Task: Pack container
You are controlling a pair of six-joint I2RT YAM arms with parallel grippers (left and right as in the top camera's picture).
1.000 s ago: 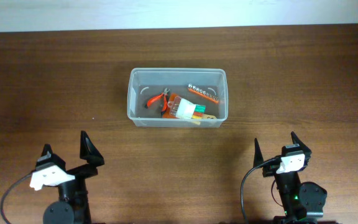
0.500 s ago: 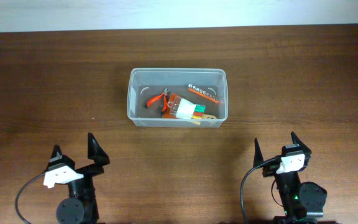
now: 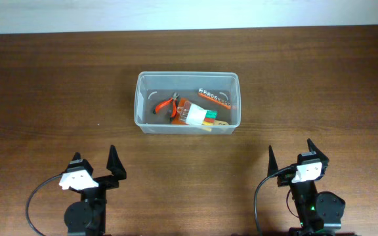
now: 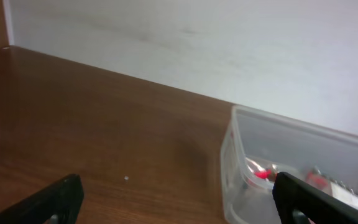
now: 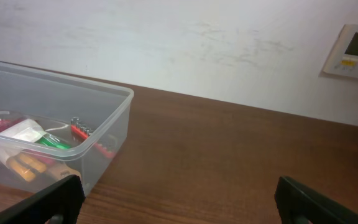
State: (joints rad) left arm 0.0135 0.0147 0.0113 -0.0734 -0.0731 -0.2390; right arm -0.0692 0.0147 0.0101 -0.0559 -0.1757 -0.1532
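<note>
- The left hand (image 3: 95,162) is held low at the near left edge of the counter (image 3: 44,78), with its fingers spread wide apart and nothing between them; it is well apart from the container.
- The container (image 3: 186,74) is set upright near the middle of the counter, towards the far side, between the two arms and touched by neither.
- Inside it, red-handled pliers (image 3: 166,106) are seen at the left, a packet (image 3: 199,117) in white, green and yellow is laid beside them near the front wall, and an orange strip of bits (image 3: 215,98) is seen towards the back right.
- The right hand (image 3: 291,157) is held low at the near right edge, its fingers likewise wide apart and empty, well clear of the container.
- The packing is judged to be far along or finished: several items are already lodged in the container, and no loose item is seen outside it in any view.
- No lid is seen, so whether a closing step is left cannot be told.
</note>
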